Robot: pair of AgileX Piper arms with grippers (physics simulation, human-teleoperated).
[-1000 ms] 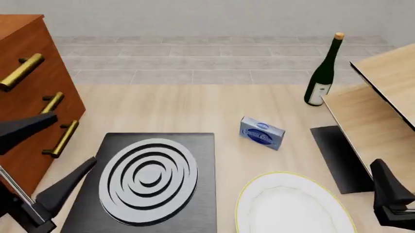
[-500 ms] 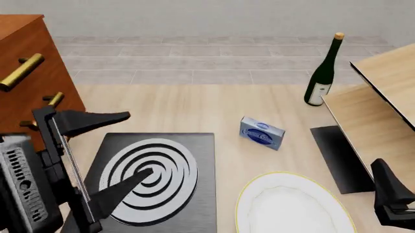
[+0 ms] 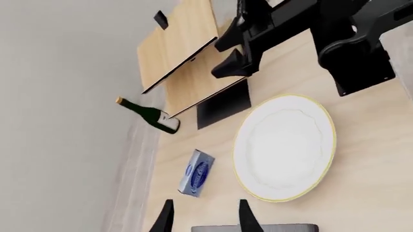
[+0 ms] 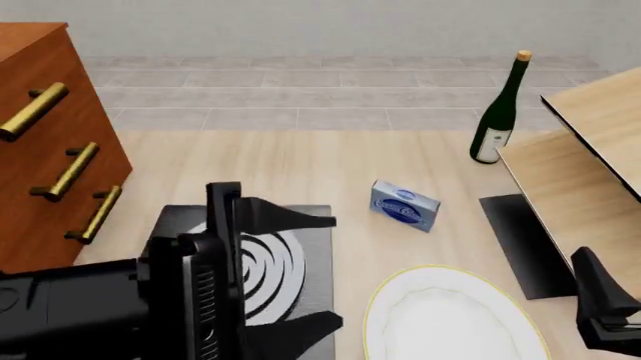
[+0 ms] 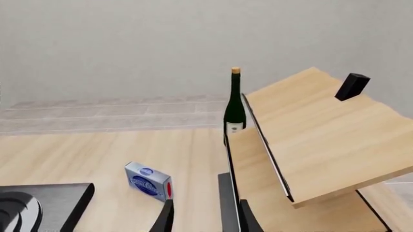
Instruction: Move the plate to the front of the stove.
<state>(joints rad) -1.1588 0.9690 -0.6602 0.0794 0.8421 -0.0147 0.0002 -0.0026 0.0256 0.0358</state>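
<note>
The white plate (image 4: 451, 319) with a thin gold rim lies flat on the table near the front edge, just right of the stove (image 4: 263, 251), a black slab with grey-white rings. My left gripper (image 4: 323, 274) hangs above the stove's right half, open and empty, pointing toward the plate (image 3: 284, 147). The left wrist view shows the left gripper (image 3: 205, 217) apart from the plate, with the stove's edge (image 3: 258, 227) below. My right gripper (image 5: 205, 220) is open and empty; its finger (image 4: 593, 281) stands right of the plate. The plate is out of the right wrist view.
A blue box (image 4: 404, 205) lies behind the plate. A green bottle (image 4: 498, 112) stands at the back right. A dark mat (image 4: 526, 244) lies under a wooden shelf unit (image 4: 591, 165) on the right. A wooden dresser (image 4: 45, 150) with brass handles stands left.
My left arm has swung in from the left edge across the stove, its open fingers now pointing right toward the plate. The right arm and the plate have not moved.
</note>
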